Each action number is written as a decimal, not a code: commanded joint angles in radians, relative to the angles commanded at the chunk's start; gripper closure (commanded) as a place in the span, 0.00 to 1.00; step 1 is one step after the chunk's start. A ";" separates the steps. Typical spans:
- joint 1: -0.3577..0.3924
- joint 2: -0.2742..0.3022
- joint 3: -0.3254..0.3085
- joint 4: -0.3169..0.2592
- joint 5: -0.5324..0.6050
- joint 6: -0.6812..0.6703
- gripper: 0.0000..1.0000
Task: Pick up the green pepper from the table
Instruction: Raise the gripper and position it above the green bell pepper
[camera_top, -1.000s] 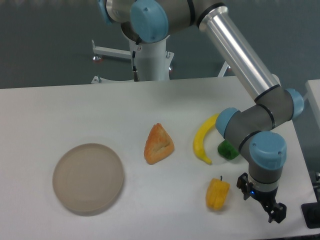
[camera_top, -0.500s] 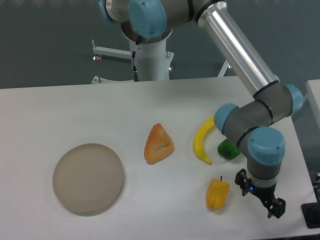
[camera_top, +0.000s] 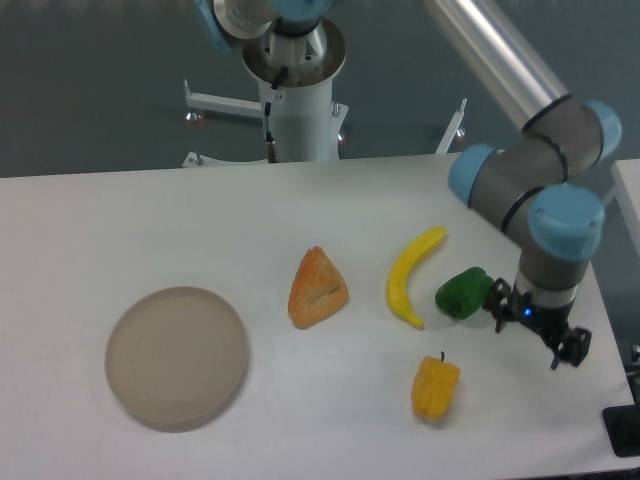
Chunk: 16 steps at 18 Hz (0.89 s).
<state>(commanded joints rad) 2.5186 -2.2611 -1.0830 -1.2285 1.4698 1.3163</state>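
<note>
The green pepper lies on the white table, right of the banana, and shows in full. It is small, glossy and dark green. My gripper hangs just right of the pepper, close above the table. Its two black fingers stand apart and nothing is between them. The pepper is beside the left finger, not between the two.
A yellow banana lies left of the green pepper. A yellow-orange pepper sits in front of it. An orange wedge-shaped pastry is at the middle. A round beige plate is at the front left. The table's right edge is near the gripper.
The arm has swung back and to the right. The gripper rose from near the yellow pepper to beside the green pepper, which now shows in full.
</note>
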 joint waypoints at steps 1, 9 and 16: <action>0.017 0.005 -0.002 -0.026 -0.029 -0.005 0.00; 0.123 0.064 -0.132 -0.075 -0.201 0.009 0.00; 0.115 0.098 -0.227 -0.066 -0.201 0.024 0.00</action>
<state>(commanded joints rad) 2.6339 -2.1630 -1.3098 -1.2947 1.2686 1.3406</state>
